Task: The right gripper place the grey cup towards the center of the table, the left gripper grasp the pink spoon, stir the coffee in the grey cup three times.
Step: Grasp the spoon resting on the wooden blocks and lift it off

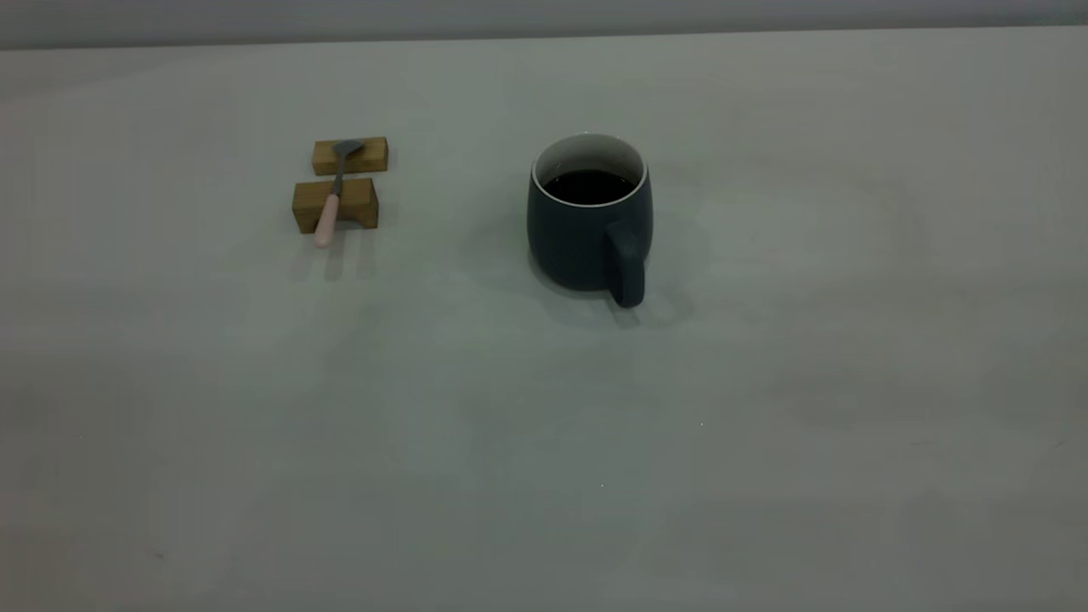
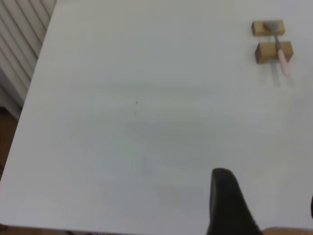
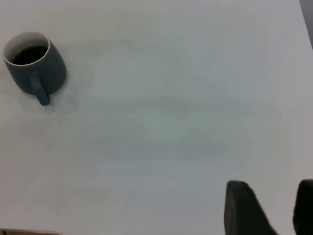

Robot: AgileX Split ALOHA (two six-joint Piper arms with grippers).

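1. Pale grey-white table [image 1: 765, 382] fills every view, and neither arm is seen in the exterior view.
2. The grey cup [image 1: 589, 217] is stood upright near the middle of the table, with dark coffee [image 1: 588, 186] inside and its handle turned toward the exterior camera.
3. The pink spoon [image 1: 331, 200] is laid across two wooden blocks [image 1: 336, 204], well apart from the cup, with its bowl on the far block and its pink handle jutting off the near one; its long axis runs roughly away from the camera.
4. The right tool [image 3: 269, 210] is held spread and empty, far back from the cup, which lies well ahead of it and off toward the other arm's side.
5. Of the left tool [image 2: 264, 210], mainly one finger is shown, so its spread cannot be told; the spoon lies well ahead of it, toward the cup's side.
6. The left arm is judged nearer the spoon, the right arm nearer the cup.
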